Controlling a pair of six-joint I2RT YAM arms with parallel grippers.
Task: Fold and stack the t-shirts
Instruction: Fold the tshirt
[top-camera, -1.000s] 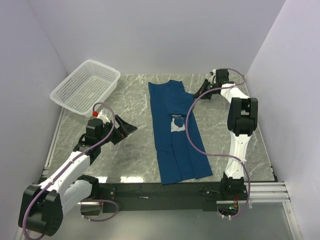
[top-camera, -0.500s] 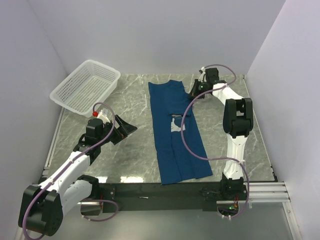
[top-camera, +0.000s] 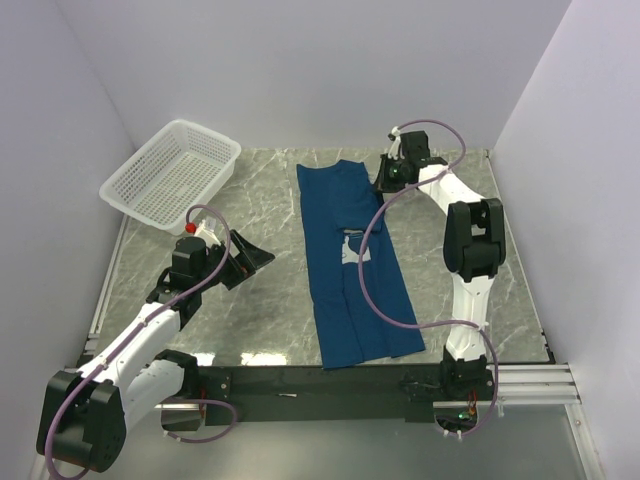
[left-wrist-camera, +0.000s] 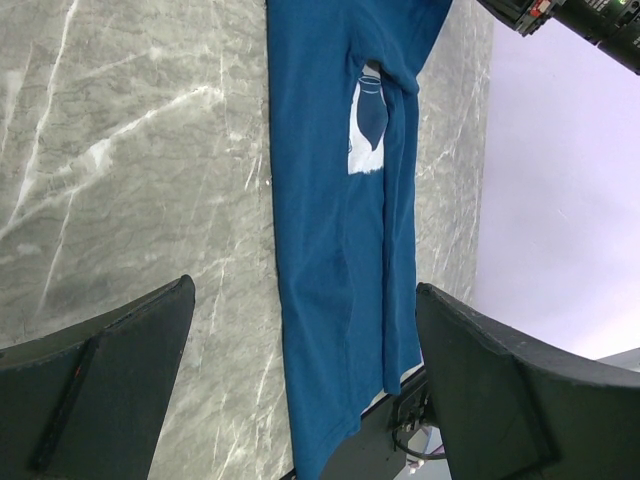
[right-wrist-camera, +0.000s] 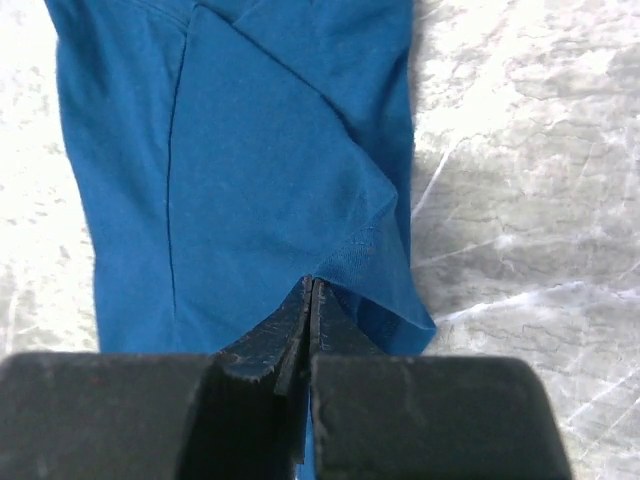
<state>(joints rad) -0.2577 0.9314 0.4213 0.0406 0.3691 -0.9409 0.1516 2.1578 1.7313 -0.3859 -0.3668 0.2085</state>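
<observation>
Right arm has swung in to the shirt's far corner.
Left gripper (top-camera: 252, 260) unmoved, fingers apart, beside the folded dark blue t-shirt (top-camera: 350, 280) lying lengthwise on the table (top-camera: 270, 205). Its chest print (left-wrist-camera: 368, 125) is folded over, unreadable. Right gripper (right-wrist-camera: 311, 285), fingers pressed together, is now at the far sleeve hem.

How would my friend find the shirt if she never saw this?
Look at the grey marble table. Down its middle lies a long dark blue t-shirt, folded into a narrow strip. It is the only cloth, with a small pale print, unlike the white mesh basket at the far left corner.
</observation>
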